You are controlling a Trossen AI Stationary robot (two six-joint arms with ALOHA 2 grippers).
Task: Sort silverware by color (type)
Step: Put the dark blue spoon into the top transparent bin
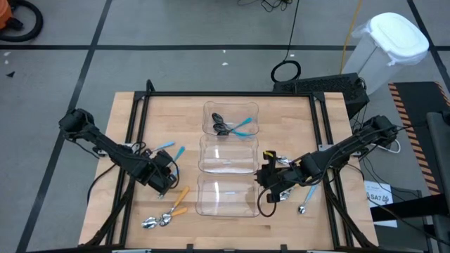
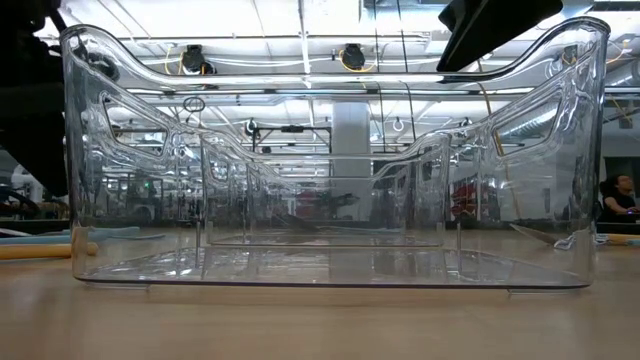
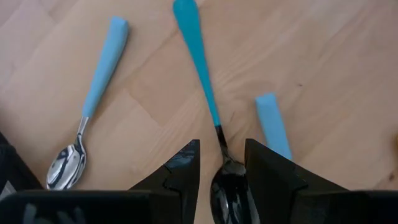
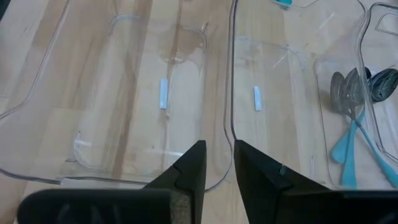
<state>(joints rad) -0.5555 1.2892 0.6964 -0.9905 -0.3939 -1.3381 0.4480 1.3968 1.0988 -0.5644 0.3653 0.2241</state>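
Spoons (image 1: 232,126) lie in far bin (image 1: 211,111); others hold none.

Three bins stood in a row at the table's (image 1: 140,112) centre: far bin (image 1: 230,118), middle bin (image 1: 227,154), near bin (image 1: 226,196). Spoons (image 1: 232,126) lay in the far bin; a spoon pair (image 1: 165,214) left of the near bin; spoons to its right
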